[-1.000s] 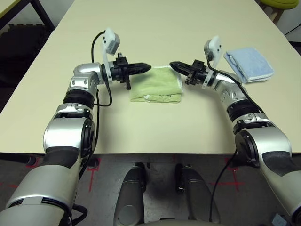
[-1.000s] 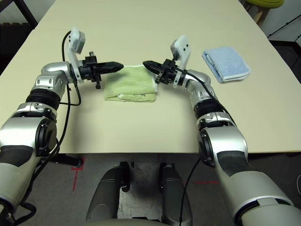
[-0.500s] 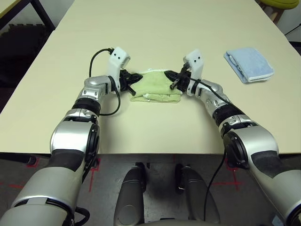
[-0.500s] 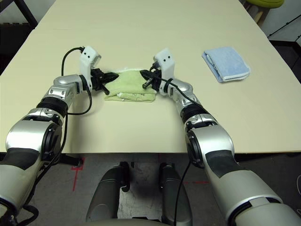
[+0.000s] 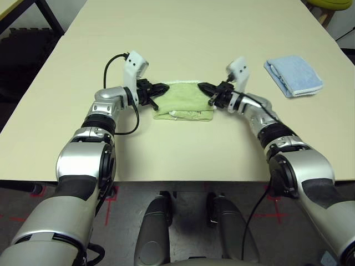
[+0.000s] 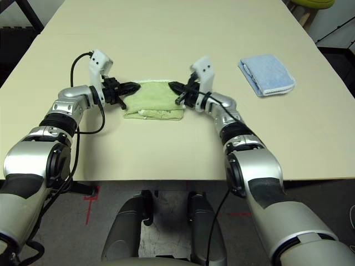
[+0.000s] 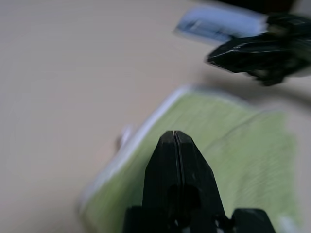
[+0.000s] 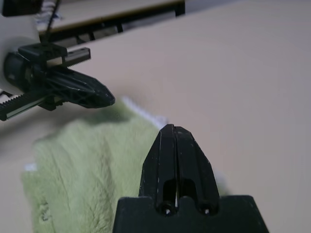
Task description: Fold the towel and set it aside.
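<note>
The light green towel (image 5: pixel 184 100) lies folded into a small rectangle on the table, white edging along its far side. My left gripper (image 5: pixel 164 87) is shut and empty, its tip at the towel's far left corner. My right gripper (image 5: pixel 201 86) is also shut and empty, its tip at the far right corner, pointing toward the left one. In the left wrist view my shut left gripper (image 7: pixel 174 134) hovers just over the towel (image 7: pixel 233 145), with the right gripper (image 7: pixel 243 48) beyond it. In the right wrist view my right gripper (image 8: pixel 168 127) is over the towel's edge (image 8: pixel 87 165).
A smaller light blue folded cloth (image 5: pixel 294 75) lies at the right of the beige table (image 5: pixel 183 33). Bare table surface stretches beyond the towel and in front of it. Black table legs and dark floor show at the far left.
Both shut grippers came down from above and closed in on the towel's two ends, then eased slightly up and apart. The towel has stayed in place.
</note>
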{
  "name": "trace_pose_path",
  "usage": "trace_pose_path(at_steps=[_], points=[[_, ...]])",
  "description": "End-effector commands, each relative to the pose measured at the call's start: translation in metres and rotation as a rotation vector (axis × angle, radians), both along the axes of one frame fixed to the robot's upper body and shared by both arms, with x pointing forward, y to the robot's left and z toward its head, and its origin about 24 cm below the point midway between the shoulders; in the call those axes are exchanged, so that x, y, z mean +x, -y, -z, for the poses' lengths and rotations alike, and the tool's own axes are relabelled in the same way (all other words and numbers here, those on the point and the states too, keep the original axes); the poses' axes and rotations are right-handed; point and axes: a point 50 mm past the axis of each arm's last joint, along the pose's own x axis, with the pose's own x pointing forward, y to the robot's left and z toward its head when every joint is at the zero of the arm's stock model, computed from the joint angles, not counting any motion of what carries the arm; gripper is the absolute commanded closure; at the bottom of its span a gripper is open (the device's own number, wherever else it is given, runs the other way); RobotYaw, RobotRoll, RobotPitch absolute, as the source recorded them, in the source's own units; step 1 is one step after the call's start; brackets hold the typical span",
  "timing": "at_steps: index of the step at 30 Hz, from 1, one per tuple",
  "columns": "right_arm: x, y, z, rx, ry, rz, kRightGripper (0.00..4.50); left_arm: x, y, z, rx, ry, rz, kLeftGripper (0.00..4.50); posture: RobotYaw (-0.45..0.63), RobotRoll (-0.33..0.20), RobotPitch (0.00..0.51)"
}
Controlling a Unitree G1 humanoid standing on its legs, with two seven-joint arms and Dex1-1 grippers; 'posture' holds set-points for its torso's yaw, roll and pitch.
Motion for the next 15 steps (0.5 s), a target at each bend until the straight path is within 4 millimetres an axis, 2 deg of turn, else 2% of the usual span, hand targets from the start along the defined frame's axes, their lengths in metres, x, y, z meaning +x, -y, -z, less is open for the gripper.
trace_pose_path(at_steps=[1,6,15], points=[[-0.015,0.027,-0.008,-0.035,0.054,-0.094,4.5,-0.012,-0.003,-0.018,-0.008,0.055,0.156,4.44,0.0,0.0,0.205],[-0.034,0.055,-0.003,-0.127,0.046,-0.084,4.5,-0.028,-0.009,-0.01,0.04,0.054,0.228,4.44,-0.01,0.0,0.201],[-0.049,0.072,0.025,-0.358,-0.017,-0.111,4.5,-0.042,-0.021,0.011,0.157,0.008,0.282,4.44,-0.01,0.0,0.194]])
